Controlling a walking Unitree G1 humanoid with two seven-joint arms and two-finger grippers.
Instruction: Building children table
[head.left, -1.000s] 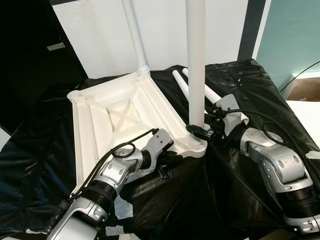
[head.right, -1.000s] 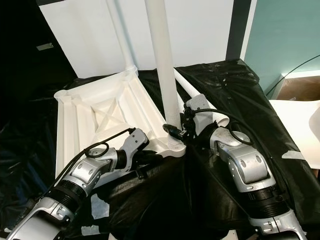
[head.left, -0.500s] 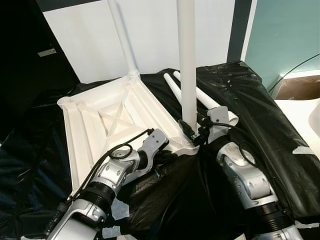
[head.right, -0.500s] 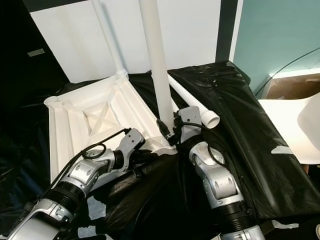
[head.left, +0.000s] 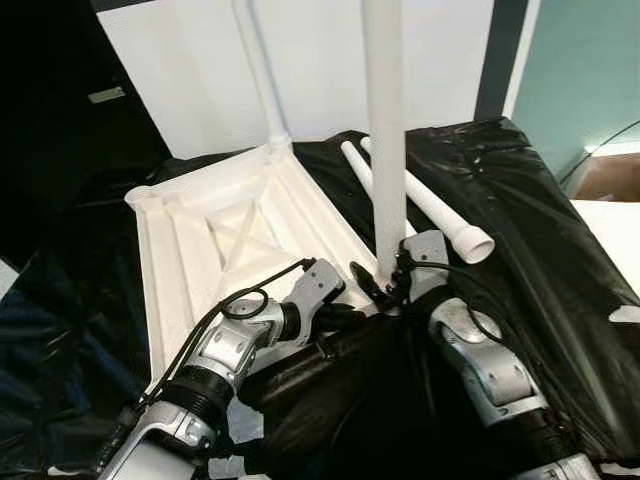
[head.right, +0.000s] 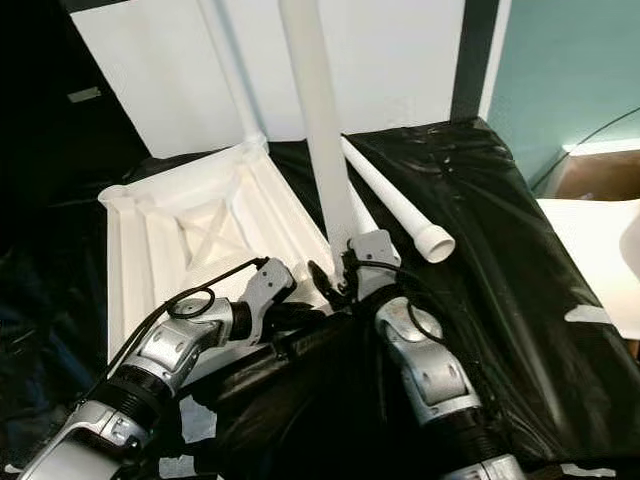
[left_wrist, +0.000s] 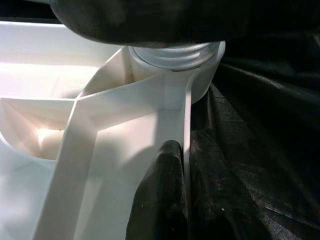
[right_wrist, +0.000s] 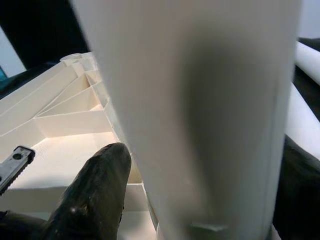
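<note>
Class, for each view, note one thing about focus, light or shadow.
Eye views: sharp, evenly lit, sheen on the black sheet. Left wrist view: upturned tabletop glares white, finger dark. Right wrist view: table leg close, soft-edged, shaded down its middle.

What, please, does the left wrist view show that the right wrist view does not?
The left wrist view alone shows the threaded end of the table leg seated in the corner socket, with the black plastic sheet beside it. The right wrist view alone shows the leg's smooth shaft up close and a spare leg lying behind. Both show the ribbed underside of the white tabletop and one black finger.
</note>
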